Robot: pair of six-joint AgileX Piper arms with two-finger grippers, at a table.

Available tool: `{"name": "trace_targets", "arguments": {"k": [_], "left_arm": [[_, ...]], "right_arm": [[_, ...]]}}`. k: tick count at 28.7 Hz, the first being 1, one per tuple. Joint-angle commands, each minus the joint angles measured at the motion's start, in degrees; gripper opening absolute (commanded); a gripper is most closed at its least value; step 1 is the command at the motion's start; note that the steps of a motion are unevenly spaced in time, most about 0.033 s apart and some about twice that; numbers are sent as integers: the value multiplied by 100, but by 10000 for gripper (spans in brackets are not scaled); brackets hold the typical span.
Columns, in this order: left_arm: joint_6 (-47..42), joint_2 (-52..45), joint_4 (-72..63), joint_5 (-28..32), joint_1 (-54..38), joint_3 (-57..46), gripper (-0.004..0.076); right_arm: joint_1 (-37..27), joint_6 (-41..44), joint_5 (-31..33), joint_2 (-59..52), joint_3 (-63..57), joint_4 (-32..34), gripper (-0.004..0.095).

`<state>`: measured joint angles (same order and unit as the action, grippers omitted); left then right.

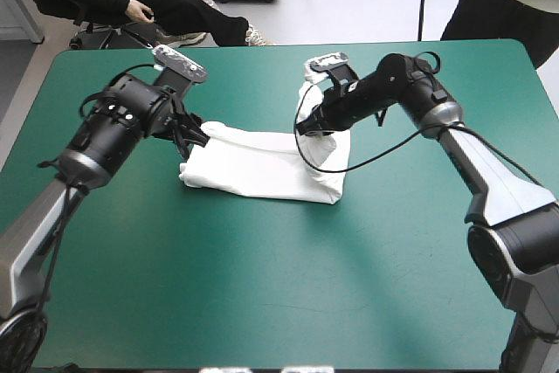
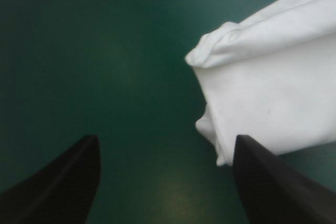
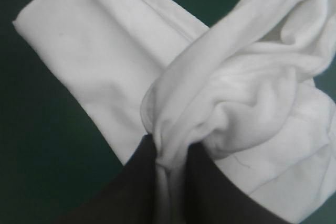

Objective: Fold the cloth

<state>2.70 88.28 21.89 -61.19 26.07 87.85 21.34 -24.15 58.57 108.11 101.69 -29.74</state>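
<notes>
The white T-shirt [image 1: 262,165] lies as a folded band across the middle of the teal-green table [image 1: 262,286]. My right gripper [image 1: 306,128] is shut on the T-shirt [image 3: 231,93], pinching a gathered fold of its right end and holding it lifted over the band. My left gripper [image 1: 194,139] hovers at the band's left end, open with bare cover between its fingers [image 2: 58,182]. In the left wrist view the T-shirt's folded corner [image 2: 262,93] lies just ahead of one finger.
Bare teal-green cover [image 1: 279,294] stretches from the T-shirt to the near edge. A person's hand and dark sleeve [image 1: 140,11] rest beyond the far left corner of the table.
</notes>
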Motion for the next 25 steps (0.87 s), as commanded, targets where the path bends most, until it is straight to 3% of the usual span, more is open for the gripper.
{"name": "trace_targets", "arguments": {"k": [1, 12, 19, 22, 23, 24, 25], "left_arm": [[-164, -575, 264, -166, 2, 282, 519], [-197, -857, 241, -842, 2, 504, 519], [-233, -857, 198, -989, 2, 504, 519], [-233, -857, 160, -989, 2, 504, 519], [-233, -857, 148, -989, 2, 504, 519], [-233, -857, 92, -967, 2, 504, 519], [-233, -857, 62, -952, 2, 504, 519]], "right_arm": [[294, 152, 24, 65, 899, -149, -3], [1381, 1028, 788, 1777, 3779, 453, -3], [1730, 1205, 1075, 2661, 4752, 721, 19], [1815, 1009, 1035, 2797, 4752, 660, 182], [1829, 940, 1022, 2813, 4752, 644, 261], [1839, 713, 889, 2812, 4752, 340, 422], [1839, 511, 811, 2812, 4752, 37, 480]]}}
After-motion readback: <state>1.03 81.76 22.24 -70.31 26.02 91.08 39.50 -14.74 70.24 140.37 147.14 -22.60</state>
